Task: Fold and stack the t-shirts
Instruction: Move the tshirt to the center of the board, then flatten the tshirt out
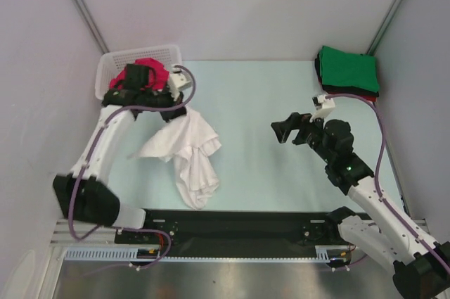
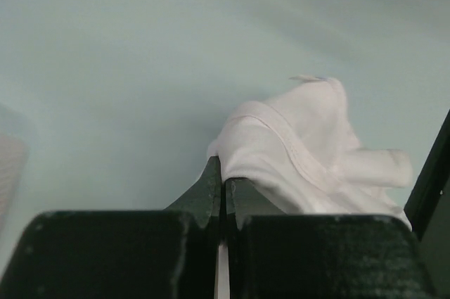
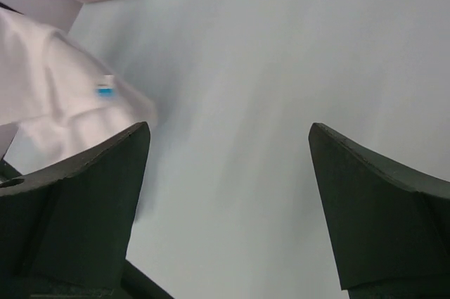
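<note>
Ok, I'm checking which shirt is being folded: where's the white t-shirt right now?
Top view, left side of the table: the white t-shirt is pinched, crumpled, in the left gripper just in front of the basket, trailing toward the near edge.

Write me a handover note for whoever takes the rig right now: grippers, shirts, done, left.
Left gripper: shut on an edge of the white t-shirt, which hangs crumpled down to the table.
Right gripper: open, empty, above bare table right of centre.
Done: green t-shirt lies folded in the far right corner, on top of other cloth.
Left: spread, fold and stack the white one. The magenta-red t-shirt is bunched in the basket at far left, not yet folded.
</note>
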Robot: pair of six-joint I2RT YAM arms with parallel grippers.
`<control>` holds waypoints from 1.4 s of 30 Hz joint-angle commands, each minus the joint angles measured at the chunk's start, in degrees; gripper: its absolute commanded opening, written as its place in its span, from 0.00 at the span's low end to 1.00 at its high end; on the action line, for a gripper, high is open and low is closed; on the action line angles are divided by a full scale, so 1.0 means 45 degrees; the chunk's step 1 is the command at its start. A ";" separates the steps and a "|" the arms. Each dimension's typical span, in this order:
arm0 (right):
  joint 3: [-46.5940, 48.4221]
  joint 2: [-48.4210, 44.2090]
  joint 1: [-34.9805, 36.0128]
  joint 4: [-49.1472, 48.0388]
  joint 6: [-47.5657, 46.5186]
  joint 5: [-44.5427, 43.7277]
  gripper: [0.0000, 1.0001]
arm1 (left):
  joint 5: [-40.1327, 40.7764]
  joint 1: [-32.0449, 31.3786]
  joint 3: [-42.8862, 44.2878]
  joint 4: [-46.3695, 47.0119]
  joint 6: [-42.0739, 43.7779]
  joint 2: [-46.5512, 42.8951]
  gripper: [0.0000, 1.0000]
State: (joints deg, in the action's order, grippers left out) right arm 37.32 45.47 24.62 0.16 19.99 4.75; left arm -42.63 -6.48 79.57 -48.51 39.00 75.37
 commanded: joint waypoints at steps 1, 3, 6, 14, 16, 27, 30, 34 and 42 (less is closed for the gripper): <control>-0.0149 0.0673 0.0406 -0.0173 0.0635 -0.0470 1.00 | 0.0588 -0.1058 -0.0262 0.1268 0.0181 0.2497 0.01; -0.0323 0.1007 0.0796 -0.0134 0.0850 -0.0722 1.00 | 0.0373 -0.1507 0.0573 0.1172 0.0044 0.3733 0.02; -0.0500 0.1476 0.1304 -0.0095 0.1375 -0.1037 0.99 | 0.0255 -0.2093 0.2095 0.1073 -0.0580 0.5785 0.05; -0.0930 0.2042 0.2613 -0.0777 0.2589 -0.2694 0.95 | -0.0019 -0.2916 0.4446 0.0994 -0.2006 0.7431 0.74; -0.0930 0.2626 0.2925 -0.1323 0.2725 -0.2756 0.93 | 0.0001 -0.2682 0.4097 0.1579 -0.2396 0.6730 0.93; 0.2833 0.9441 0.4371 -0.3999 0.1889 0.0172 0.68 | 0.1133 0.2161 -0.1365 0.2462 -0.4197 0.1886 1.00; 0.4027 1.1588 0.4372 -0.3924 0.1673 0.1226 0.68 | 0.1777 0.2806 -0.2832 0.2304 -0.3708 0.0636 1.00; 0.5940 1.3622 0.4256 -0.3729 0.1846 0.2652 0.61 | 0.2091 0.3451 -0.3989 0.2187 -0.3317 -0.0517 1.00; 0.7019 1.4797 0.4216 -0.3142 0.2023 0.3241 0.30 | 0.1876 0.3608 -0.4421 0.1640 -0.3043 -0.1340 1.00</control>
State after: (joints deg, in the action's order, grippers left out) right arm 66.13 112.14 43.77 -13.69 28.82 17.12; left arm -33.28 9.47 59.59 -40.51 23.53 71.22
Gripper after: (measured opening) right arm 0.346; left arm 0.996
